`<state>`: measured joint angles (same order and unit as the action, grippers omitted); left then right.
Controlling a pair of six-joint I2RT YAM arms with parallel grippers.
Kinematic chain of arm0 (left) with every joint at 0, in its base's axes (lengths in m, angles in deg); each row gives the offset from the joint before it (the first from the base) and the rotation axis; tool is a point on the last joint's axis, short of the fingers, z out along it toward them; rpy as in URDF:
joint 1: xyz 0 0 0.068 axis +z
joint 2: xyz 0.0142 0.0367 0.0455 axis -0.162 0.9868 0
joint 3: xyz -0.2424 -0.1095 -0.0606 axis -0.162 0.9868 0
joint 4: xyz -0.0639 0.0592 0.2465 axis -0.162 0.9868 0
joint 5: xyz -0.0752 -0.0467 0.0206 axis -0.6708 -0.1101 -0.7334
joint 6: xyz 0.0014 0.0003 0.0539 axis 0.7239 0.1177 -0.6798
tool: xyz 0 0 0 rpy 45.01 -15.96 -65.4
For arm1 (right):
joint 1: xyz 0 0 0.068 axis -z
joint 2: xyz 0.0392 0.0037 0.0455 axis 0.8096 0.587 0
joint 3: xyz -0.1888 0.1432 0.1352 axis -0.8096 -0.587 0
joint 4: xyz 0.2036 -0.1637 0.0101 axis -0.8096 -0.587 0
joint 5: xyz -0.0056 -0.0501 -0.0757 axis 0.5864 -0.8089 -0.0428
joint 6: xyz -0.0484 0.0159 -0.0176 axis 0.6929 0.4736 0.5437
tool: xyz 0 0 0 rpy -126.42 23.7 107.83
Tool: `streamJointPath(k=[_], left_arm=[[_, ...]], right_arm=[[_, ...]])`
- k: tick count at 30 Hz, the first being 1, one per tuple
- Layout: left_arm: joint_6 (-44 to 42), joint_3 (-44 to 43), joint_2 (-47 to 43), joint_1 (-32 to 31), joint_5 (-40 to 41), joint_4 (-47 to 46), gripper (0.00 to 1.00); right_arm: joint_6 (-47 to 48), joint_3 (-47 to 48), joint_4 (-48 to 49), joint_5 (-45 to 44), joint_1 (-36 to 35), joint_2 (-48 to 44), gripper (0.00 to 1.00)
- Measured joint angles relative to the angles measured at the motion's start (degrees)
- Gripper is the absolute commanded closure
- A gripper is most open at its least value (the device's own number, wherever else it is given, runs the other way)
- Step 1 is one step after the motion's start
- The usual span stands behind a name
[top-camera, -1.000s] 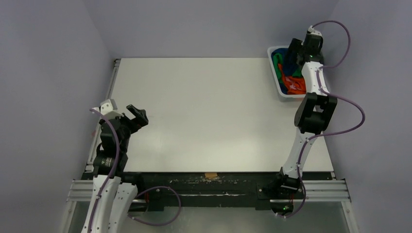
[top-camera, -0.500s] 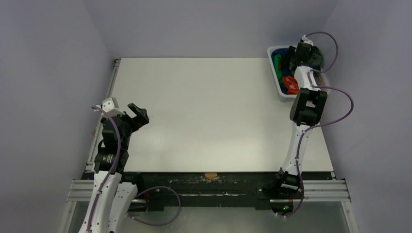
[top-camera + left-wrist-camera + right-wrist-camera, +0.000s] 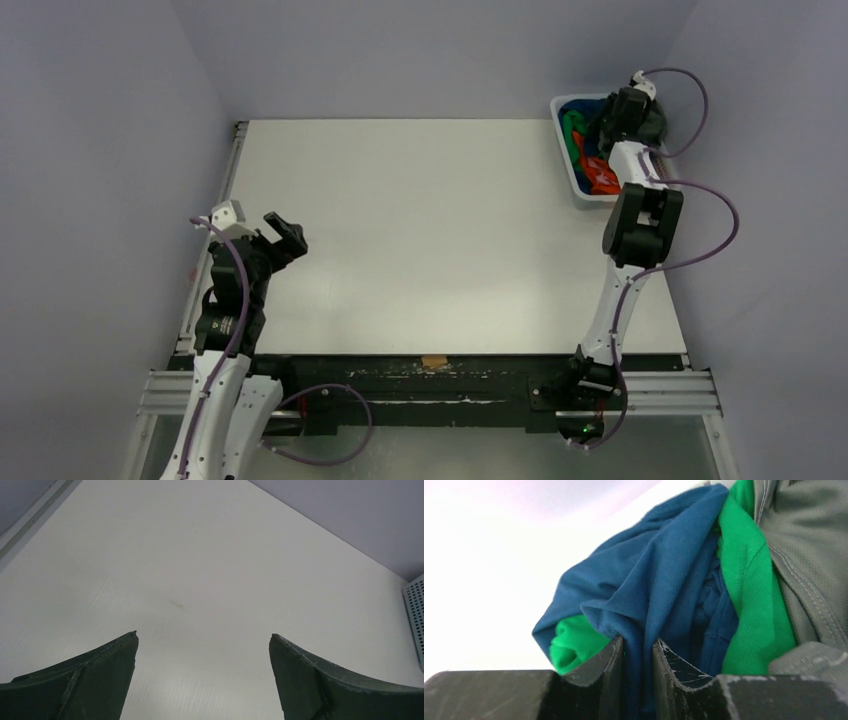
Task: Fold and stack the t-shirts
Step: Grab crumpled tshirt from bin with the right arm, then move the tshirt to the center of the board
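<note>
— What takes up most of the view?

— The white surface (image 3: 440, 230). The two arms stand at its near edge. The left arm (image 3: 225, 300) is bent over the near left corner, and the right arm (image 3: 630, 250) stretches up to the far right corner.

— And the t-shirts?

— All four are bundled in the white slotted basket (image 3: 566, 150) at that far right corner, none of them folded. From the top they are a tangle of colour. The orange t-shirt (image 3: 603, 177) lies at the near end with a small white mark on it, too small to read.

— What does the right wrist view show?

— The blue t-shirt (image 3: 664, 580) fills the middle. It is soft, smooth knit, heaped in deep rounded folds. The green t-shirt (image 3: 749, 590), a bright grass green, runs down beside it on the right, and a lump of it pokes out under the blue at lower left. The grey t-shirt (image 3: 809, 545) sits at the far right, a fine mesh weave with pale double stitching along a seam.

— The right gripper?

— The right gripper (image 3: 638, 650) is down in the pile. Its fingers are drawn nearly together, pinching a hanging fold of the blue t-shirt between them.

— And the left one?

— The left gripper (image 3: 202, 640) has its fingers spread wide apart above the bare surface, holding nothing.
</note>
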<state>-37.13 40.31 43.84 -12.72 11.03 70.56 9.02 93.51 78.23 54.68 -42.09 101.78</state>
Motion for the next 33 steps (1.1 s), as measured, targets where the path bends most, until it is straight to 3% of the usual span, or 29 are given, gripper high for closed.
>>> streamJointPath(k=[4,8,17,26,33], left_arm=[[0.0,0.0,0.11,0.0,-0.22,0.0,0.0],[0.0,0.0,0.11,0.0,-0.31,-0.15,0.03],[-0.02,0.0,0.02,0.0,-0.96,-1.2,0.02],[0.0,0.0,-2.08,0.0,-1.79,-1.18,0.01],[0.0,0.0,-2.38,0.0,-2.47,-1.07,0.0]], right_arm=[[-1.53,-8.33,6.14,2.51,0.04,-6.34,0.81],[-2.12,-15.41,11.56,4.13,-0.07,-12.44,1.0],[-2.27,-21.51,15.06,4.87,-0.13,-22.36,1.0],[-2.56,-19.3,14.97,5.29,-0.66,-33.27,1.0],[-7.41,-5.11,14.21,12.37,-1.27,-34.93,1.0]])
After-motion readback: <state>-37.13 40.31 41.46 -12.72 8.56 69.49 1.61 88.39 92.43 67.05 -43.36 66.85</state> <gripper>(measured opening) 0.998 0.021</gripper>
